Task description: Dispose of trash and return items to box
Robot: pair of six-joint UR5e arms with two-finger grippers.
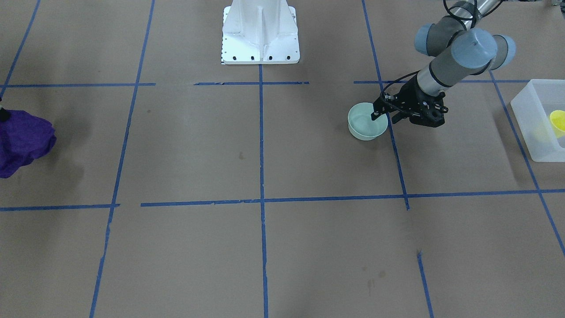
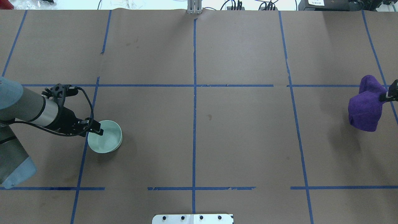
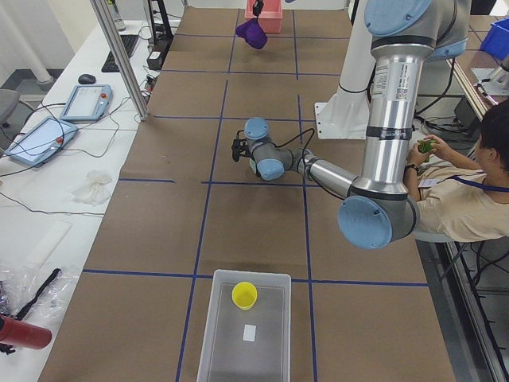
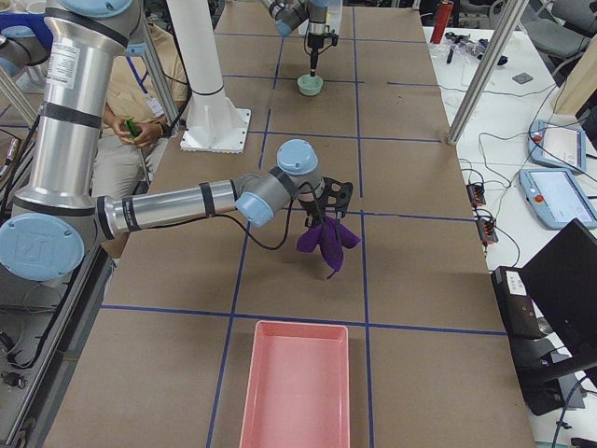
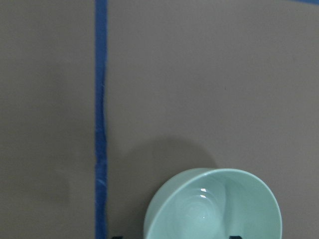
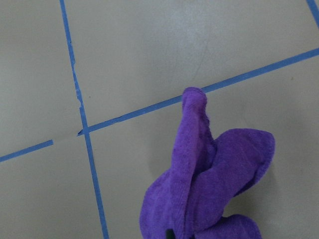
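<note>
My left gripper (image 1: 385, 117) is open and low at a mint-green bowl (image 1: 364, 128); one finger is inside the bowl and the other outside, with its near wall between them. The overhead view shows the same gripper (image 2: 94, 128) and bowl (image 2: 107, 140), and the bowl fills the bottom of the left wrist view (image 5: 214, 209). The box, a frosted bin (image 1: 523, 128), stands at the table's end on my left with a yellow cup (image 1: 558, 121) inside; both show in the exterior left view, box (image 3: 207, 326) and cup (image 3: 244, 295). My right gripper (image 2: 390, 95) is shut on a purple cloth (image 2: 367, 109) held above the table.
A pink tray (image 4: 297, 383) lies at the table's end on my right, beyond the hanging cloth (image 4: 326, 241). The white robot pedestal (image 1: 260, 33) stands at the table's near edge. A seated person (image 3: 465, 191) is beside the robot. Blue tape lines cross the brown table.
</note>
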